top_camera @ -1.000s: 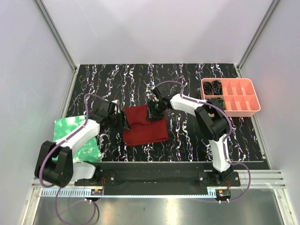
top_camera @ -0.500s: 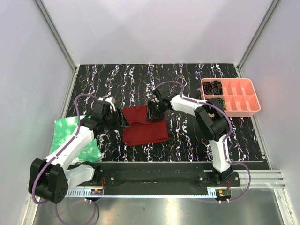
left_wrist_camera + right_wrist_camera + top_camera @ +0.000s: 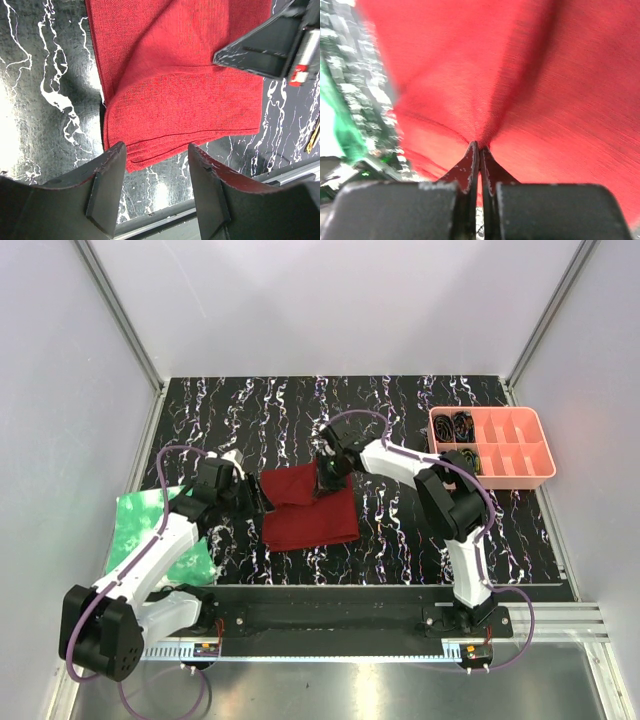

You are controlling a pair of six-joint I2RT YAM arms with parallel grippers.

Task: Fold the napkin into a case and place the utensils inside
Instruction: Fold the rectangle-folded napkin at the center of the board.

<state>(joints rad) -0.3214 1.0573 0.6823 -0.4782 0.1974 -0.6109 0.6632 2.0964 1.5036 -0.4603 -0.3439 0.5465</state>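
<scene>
**Fig.** Napkin [image 3: 310, 518] lies part-folded mid-table [image 3: 400, 410], betw. the two arms. R gripper [image 3: 479, 147]: jaws closed tight on a ridge of cloth near the napkin's middle. The fabric puckers toward the pinch, prob. so a layer can be lifted & folded over. L gripper [image 3: 156, 149]: jaws wide apart, holding nothing, poised at the napkin's layered left edge, likely to take it. A gold utensil [image 3: 314, 136] lies off the cloth.

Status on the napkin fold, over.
Right gripper shut on napkin, cloth tenting. Left gripper open at napkin's left edge, holding nothing. Green sheet, tray off to sides.
</scene>
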